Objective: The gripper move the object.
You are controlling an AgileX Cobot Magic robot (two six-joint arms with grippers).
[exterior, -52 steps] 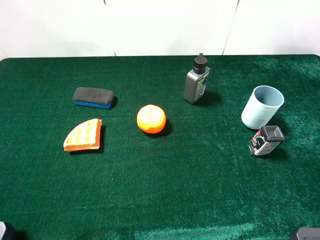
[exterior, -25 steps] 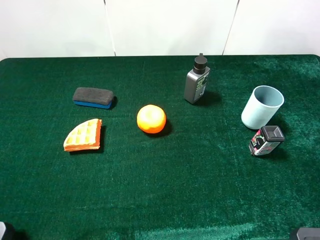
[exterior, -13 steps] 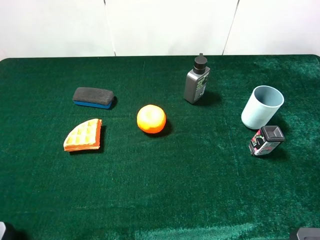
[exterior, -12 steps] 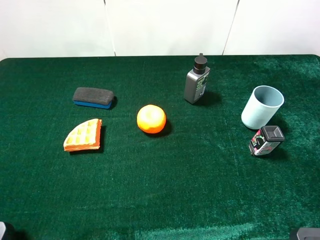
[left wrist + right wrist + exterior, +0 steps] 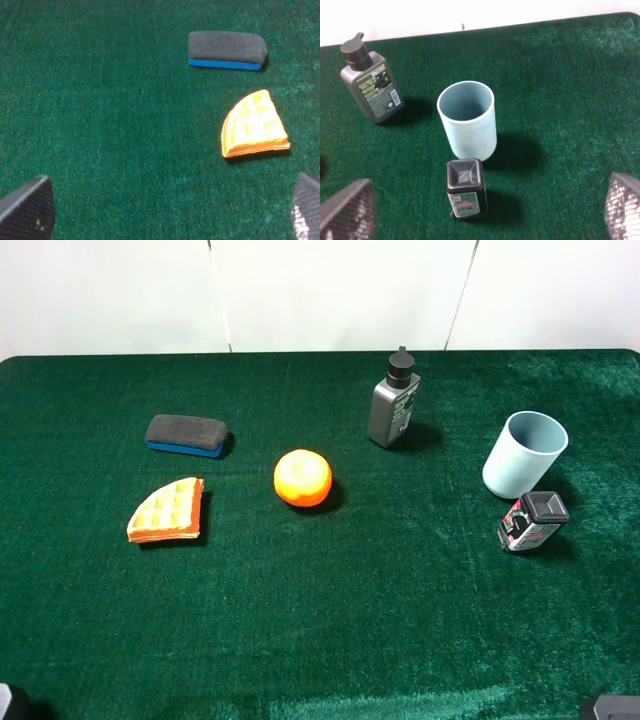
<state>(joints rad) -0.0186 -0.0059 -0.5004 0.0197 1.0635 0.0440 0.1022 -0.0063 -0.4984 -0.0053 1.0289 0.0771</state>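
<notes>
Six things lie on the green felt table, one of each. The light blue-grey cup stands upright and open-mouthed on the right side, with nothing gripping it. Just in front of it, nearly touching its base, stands one small black-capped bottle with a colourful label. One grey bottle with a black cap stands farther back toward the middle, well apart from the cup. One orange sits near the centre. On the left are one dark eraser with a blue base and, in front of it, one orange waffle wedge.

Two grippers show in the wrist views. The right gripper has its two fingertips spread wide, holding nothing; the cup and the small bottle sit ahead of the gap between them. The left gripper is likewise spread wide and empty, its fingertips over bare felt, with the eraser and waffle wedge ahead.
</notes>
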